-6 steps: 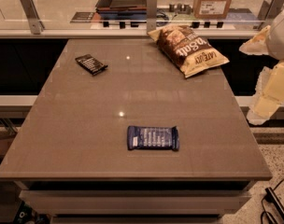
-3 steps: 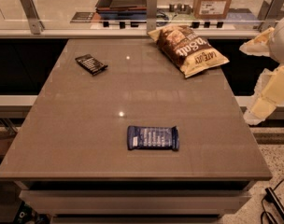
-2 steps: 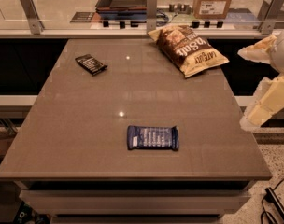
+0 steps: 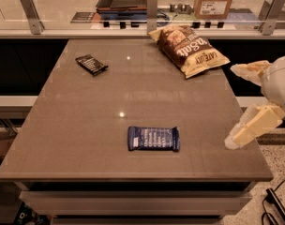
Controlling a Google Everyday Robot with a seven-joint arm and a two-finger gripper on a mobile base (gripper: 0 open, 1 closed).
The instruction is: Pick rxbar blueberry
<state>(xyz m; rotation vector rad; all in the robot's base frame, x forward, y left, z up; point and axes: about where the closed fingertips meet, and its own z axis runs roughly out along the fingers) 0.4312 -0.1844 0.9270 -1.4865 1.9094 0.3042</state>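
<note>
rxbar blueberry (image 4: 153, 138): flat near front edge of surface (image 4: 86, 125), lettering unreadable
gripper (image 4: 231, 107): at right edge, jaws spread wide, empty, body cut off

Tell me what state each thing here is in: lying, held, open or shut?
Blue snack bar: lying flat near the table's front, not held.
Black snack bar: lying flat, far left, not held.
Chip bag: lying at the far right corner, not held.
Gripper: open, empty, beside the table's right edge, apart from the blue snack bar.
</note>
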